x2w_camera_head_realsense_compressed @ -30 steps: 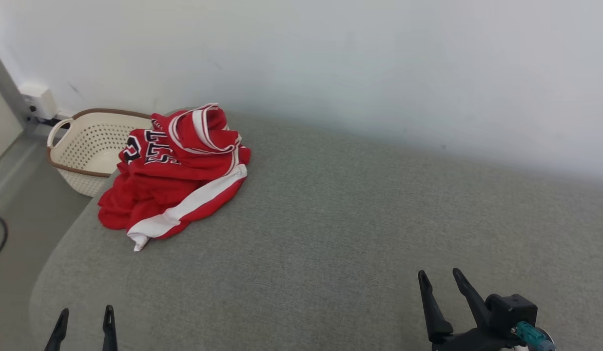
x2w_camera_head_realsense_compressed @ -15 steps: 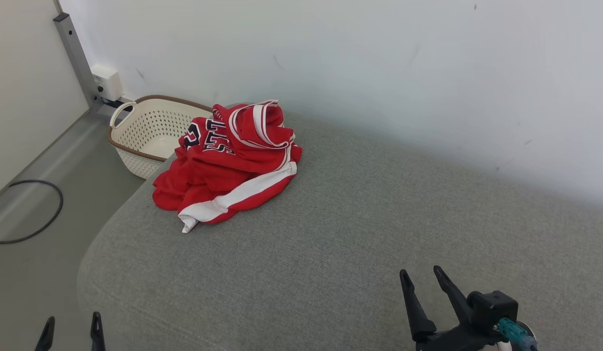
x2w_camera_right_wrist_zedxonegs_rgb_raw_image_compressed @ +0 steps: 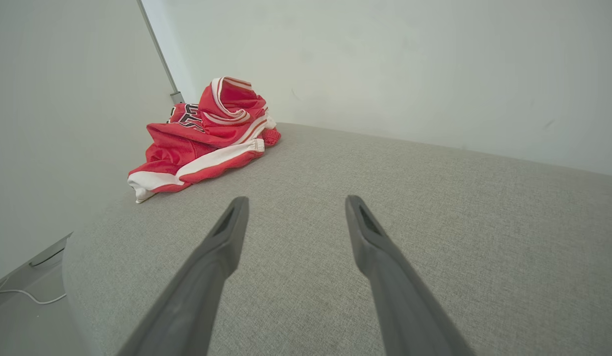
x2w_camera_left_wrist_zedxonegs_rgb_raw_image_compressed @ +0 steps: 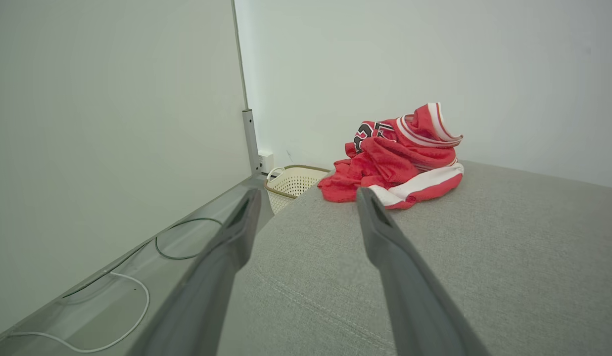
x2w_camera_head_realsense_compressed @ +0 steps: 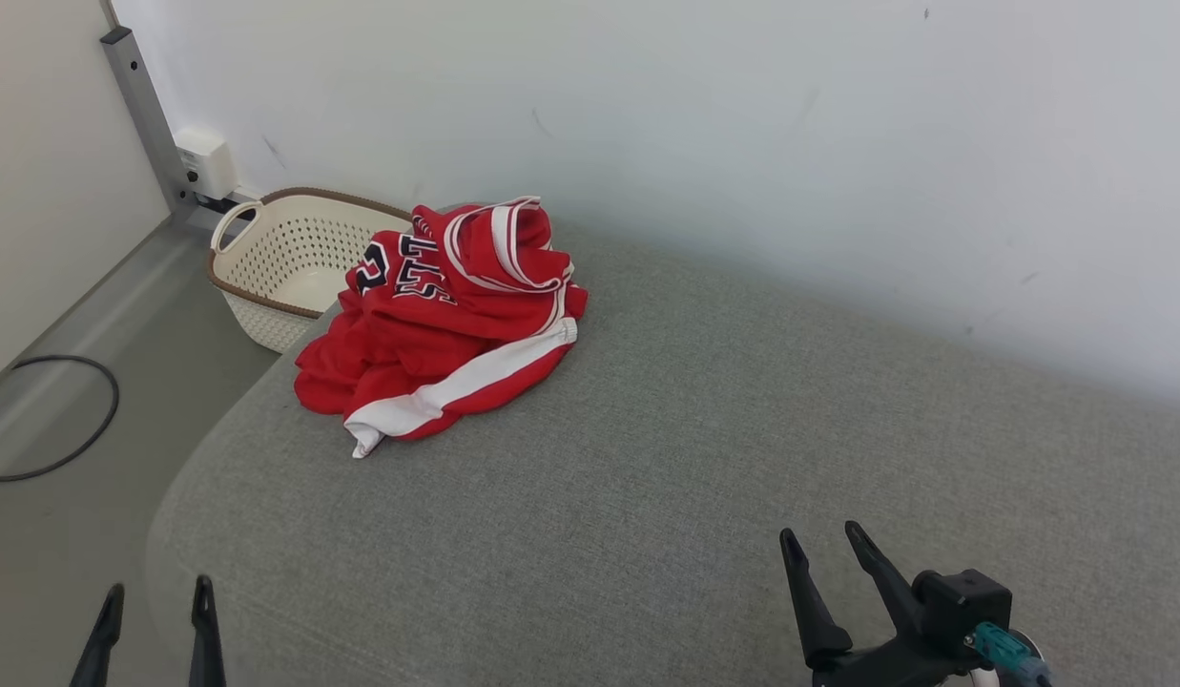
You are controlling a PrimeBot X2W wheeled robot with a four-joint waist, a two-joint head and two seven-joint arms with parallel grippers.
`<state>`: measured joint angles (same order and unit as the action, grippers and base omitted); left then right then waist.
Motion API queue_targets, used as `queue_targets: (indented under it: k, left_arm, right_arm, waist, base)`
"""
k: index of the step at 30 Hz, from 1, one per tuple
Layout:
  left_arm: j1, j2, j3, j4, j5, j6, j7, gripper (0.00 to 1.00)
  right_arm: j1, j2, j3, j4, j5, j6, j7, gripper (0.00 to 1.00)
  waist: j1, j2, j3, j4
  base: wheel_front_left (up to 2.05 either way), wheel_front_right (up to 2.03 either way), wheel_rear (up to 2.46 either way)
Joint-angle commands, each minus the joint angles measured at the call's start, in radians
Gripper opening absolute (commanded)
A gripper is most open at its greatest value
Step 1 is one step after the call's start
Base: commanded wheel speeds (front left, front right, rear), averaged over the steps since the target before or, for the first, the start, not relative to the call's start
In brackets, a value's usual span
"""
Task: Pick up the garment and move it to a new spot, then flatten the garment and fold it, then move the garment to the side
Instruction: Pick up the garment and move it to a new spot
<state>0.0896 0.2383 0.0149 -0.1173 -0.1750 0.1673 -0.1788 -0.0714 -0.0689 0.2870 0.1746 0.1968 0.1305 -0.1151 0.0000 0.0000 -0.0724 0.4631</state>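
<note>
Spillage over the edge is the risk. Left fingers, spread wide and empty, hover at the grey cushion's near left corner. A basket stands just past the far left corner, where the crumpled red garment lies; a shallow pinch could drag it off. Right fingers, wide and empty, are well apart from it.

Crumpled red-and-white jersey garment heaped at the far left corner of a grey upholstered cushion.
A cream perforated plastic basket stands just beside it; the left gripper and right gripper sit low, fingers spread, well apart from it.
</note>
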Motion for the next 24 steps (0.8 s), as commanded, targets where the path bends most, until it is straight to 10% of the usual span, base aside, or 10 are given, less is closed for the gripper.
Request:
queue_targets:
  k: [1,24]
  left_arm:
    - [-0.025,0.001,-0.005,0.005,-0.006,-0.009,-0.009,1.00]
    - [-0.696,0.151,-0.032,0.409,-0.167,-0.260,0.023,1.00]
  right_arm:
    - [0.008,-0.003,-0.002,0.000,0.009,0.000,-0.007,1.00]
    - [-0.118,-0.020,0.042,-0.002,0.005,0.000,-0.023,1.00]
  waist:
    - [0.0000,0.0000,-0.002,-0.003]
    - [0.0000,0.0000,0.154,-0.315]
  base:
    - [0.00,0.00,0.00]
    - [0.00,0.00,0.00]
